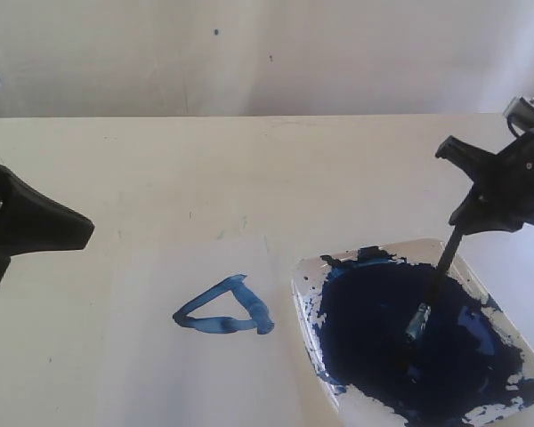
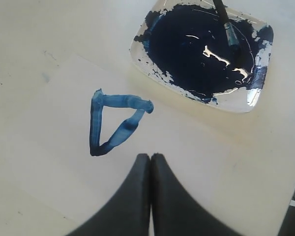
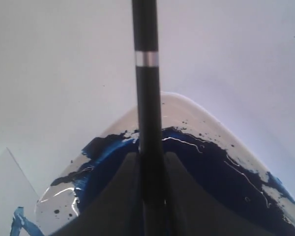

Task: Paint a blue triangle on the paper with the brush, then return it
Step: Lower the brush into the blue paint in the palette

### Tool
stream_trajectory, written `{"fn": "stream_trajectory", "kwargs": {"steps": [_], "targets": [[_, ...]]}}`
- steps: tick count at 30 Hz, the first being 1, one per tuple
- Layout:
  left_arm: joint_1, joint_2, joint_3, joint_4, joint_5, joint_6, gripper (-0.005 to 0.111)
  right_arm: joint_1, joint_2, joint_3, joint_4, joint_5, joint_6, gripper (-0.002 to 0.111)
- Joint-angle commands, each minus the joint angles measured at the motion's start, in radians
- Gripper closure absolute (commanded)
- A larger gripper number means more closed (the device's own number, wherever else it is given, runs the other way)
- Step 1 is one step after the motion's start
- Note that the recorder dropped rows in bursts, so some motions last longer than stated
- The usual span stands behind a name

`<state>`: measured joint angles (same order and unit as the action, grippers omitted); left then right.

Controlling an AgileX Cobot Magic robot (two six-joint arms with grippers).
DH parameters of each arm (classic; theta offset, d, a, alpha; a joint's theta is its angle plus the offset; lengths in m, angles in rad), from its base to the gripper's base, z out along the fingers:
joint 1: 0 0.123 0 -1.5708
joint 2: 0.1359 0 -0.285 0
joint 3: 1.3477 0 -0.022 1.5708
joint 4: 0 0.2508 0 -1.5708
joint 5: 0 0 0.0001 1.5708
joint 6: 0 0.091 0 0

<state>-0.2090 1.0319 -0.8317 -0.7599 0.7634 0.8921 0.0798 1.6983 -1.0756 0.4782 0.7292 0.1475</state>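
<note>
R gripper (image 1: 465, 216) sits high at the right, tilted down over the paint tray (image 1: 527, 363), jaws clamped on the brush (image 1: 438, 274) abt mid-handle; in the right wrist view the fingers (image 3: 119, 196) pinch the black handle (image 3: 147, 113) from both sides. Brush leans steeply, silver ferrule (image 1: 416, 320) and tip down in the dark blue pool. L gripper (image 1: 82, 233) hovers at the left, off the table (image 1: 249, 169), jaws pressed together w/ nothing between. Blue triangle (image 1: 221, 326) lies on the paper (image 1: 187, 374), just beside the tray: small, uneven outline, strokes darker at corners, one side thin and streaky.
</note>
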Motion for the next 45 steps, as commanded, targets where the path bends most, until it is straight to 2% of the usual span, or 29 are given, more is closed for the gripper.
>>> {"fn": "stream_trajectory", "kwargs": {"steps": [1,45], "targets": [[-0.002,-0.007,0.006,-0.023,0.008,-0.004,0.107,-0.009,0.023,0.032,0.021,-0.056,-0.004,0.108],[-0.002,-0.007,0.006,-0.023,0.006,-0.004,0.107,-0.009,0.130,0.041,0.087,-0.155,-0.012,0.108]]}}
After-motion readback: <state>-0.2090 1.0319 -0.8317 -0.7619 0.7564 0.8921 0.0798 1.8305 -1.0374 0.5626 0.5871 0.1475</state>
